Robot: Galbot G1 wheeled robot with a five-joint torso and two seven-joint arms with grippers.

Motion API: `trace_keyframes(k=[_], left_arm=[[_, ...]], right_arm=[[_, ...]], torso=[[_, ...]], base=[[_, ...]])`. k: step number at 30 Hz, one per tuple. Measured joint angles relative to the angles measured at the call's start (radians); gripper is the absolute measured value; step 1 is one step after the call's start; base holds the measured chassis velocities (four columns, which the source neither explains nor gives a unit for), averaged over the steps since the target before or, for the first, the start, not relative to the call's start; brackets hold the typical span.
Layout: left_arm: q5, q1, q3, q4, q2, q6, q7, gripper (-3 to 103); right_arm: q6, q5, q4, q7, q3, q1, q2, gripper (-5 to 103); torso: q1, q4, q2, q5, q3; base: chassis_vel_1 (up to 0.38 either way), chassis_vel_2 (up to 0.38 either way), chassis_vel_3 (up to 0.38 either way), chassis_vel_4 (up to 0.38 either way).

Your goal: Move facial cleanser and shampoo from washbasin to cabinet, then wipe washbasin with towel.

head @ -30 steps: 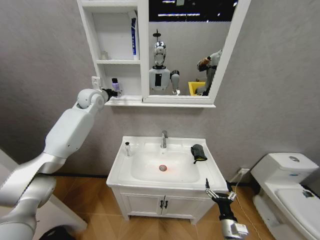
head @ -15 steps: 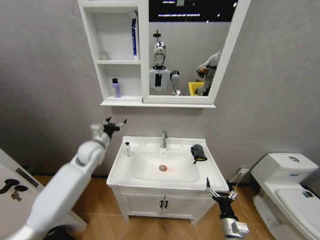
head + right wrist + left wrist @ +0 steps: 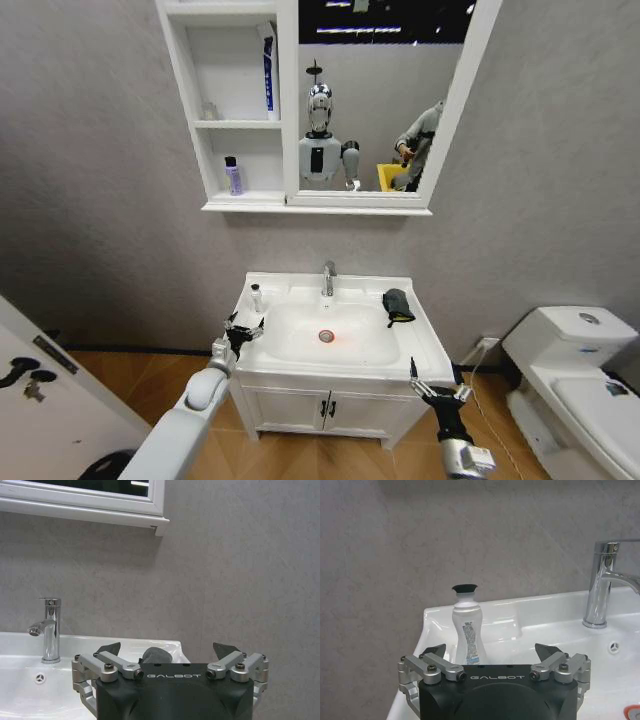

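Note:
A small white bottle with a black cap [image 3: 256, 297] [image 3: 466, 630] stands upright on the back left of the washbasin [image 3: 250, 345]. My left gripper [image 3: 243, 330] [image 3: 491, 648] hovers open just in front of it, over the front left rim, holding nothing. A small purple bottle [image 3: 232, 176] stands on the lowest shelf of the cabinet [image 3: 205, 150]. I cannot tell which bottle is cleanser and which shampoo. The dark towel [image 3: 397, 305] [image 3: 156, 655] lies bunched on the basin's right ledge. My right gripper [image 3: 437, 385] [image 3: 167, 647] waits open off the front right corner.
A chrome tap [image 3: 327, 279] [image 3: 600, 585] [image 3: 50, 630] rises at the back centre of the basin. A white and blue tube [image 3: 268, 70] stands on the cabinet's middle shelf. A white toilet [image 3: 575, 370] stands to the right, and a two-door vanity cupboard [image 3: 325, 408] sits under the basin.
My left arm has come down from the cabinet's lowest shelf, leaving the purple bottle there, to the washbasin's front left rim. The right arm has stayed in place.

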Motion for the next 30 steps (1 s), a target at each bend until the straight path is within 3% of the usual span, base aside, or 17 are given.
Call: trace_keyframes(k=[7, 19, 20, 22, 24, 29, 30], left_arm=[[0.021, -0.149, -0.001, 0.199, -0.086, -0.010, 0.004, 99], [0.059, -0.219, -0.016, 0.318, -0.155, -0.014, -0.031, 93], [0.058, -0.228, -0.017, 0.328, -0.157, -0.002, -0.041, 77], [0.057, -0.228, -0.017, 0.328, -0.149, 0.002, -0.040, 66], [0.056, -0.228, -0.017, 0.327, -0.145, 0.005, -0.040, 66], [0.000, -0.213, -0.013, 0.292, -0.112, 0.022, -0.051, 44], [0.000, -0.213, -0.013, 0.292, -0.112, 0.022, -0.051, 44]], right_arm=[[0.019, 0.007, 0.006, 0.008, 0.012, -0.015, -0.017, 100], [0.018, 0.027, 0.008, 0.009, 0.019, -0.010, -0.034, 100], [0.018, 0.032, 0.003, 0.009, 0.019, -0.005, -0.040, 100], [0.018, 0.040, 0.002, 0.009, 0.020, -0.002, -0.045, 100], [0.018, 0.042, 0.001, 0.009, 0.021, 0.000, -0.046, 100], [0.016, 0.042, -0.002, 0.008, 0.015, 0.007, -0.047, 100], [0.016, 0.042, -0.002, 0.008, 0.015, 0.007, -0.047, 100]], torso=[[0.000, -0.0001, 0.000, 0.0003, 0.000], [0.000, 0.0000, 0.000, 0.0000, 0.000], [0.000, 0.0001, 0.000, 0.0001, 0.000], [0.000, 0.0001, 0.000, -0.0001, 0.000], [0.000, 0.0001, 0.000, -0.0001, 0.000], [0.000, -0.0001, 0.000, -0.0003, 0.000], [0.000, -0.0001, 0.000, -0.0003, 0.000]], base=[[0.000, 0.000, 0.000, 0.000], [0.000, 0.000, 0.000, 0.000], [0.000, 0.000, 0.000, 0.000], [0.000, 0.000, 0.000, 0.000], [0.000, 0.000, 0.000, 0.000], [0.000, 0.000, 0.000, 0.000], [0.000, 0.000, 0.000, 0.000]])
